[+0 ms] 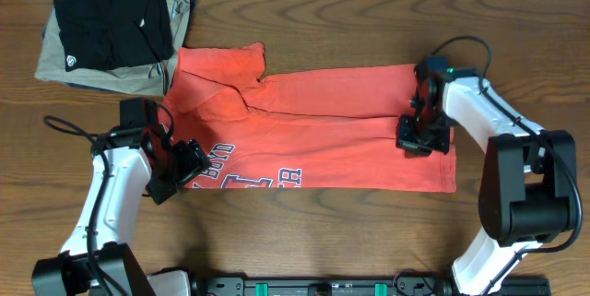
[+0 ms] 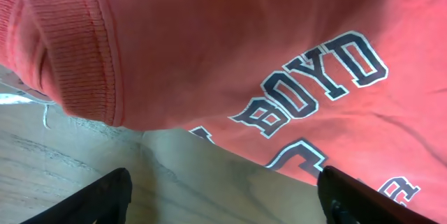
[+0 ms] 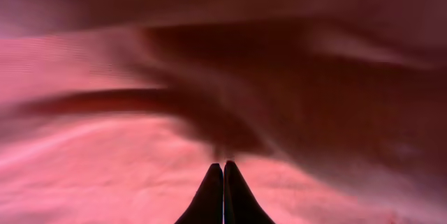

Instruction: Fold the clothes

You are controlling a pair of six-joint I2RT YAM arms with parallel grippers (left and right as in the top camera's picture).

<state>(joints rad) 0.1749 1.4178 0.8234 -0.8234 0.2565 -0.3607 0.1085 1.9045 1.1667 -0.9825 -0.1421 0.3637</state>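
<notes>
Lengthwise, T-shirt (image 1: 313,130) runs side to side, collar (image 2: 77,42) toward left gripper (image 1: 196,163), jaws wide; right gripper (image 1: 415,139) closed at hem end.

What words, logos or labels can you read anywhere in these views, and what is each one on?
"BOYD": white-edged navy block letters on the red-orange T-shirt, left wrist view.
Second lettering row: cut off by the frame, unreadable.
White logo on the black garment: too small to read.
Right wrist view: no text.
</notes>
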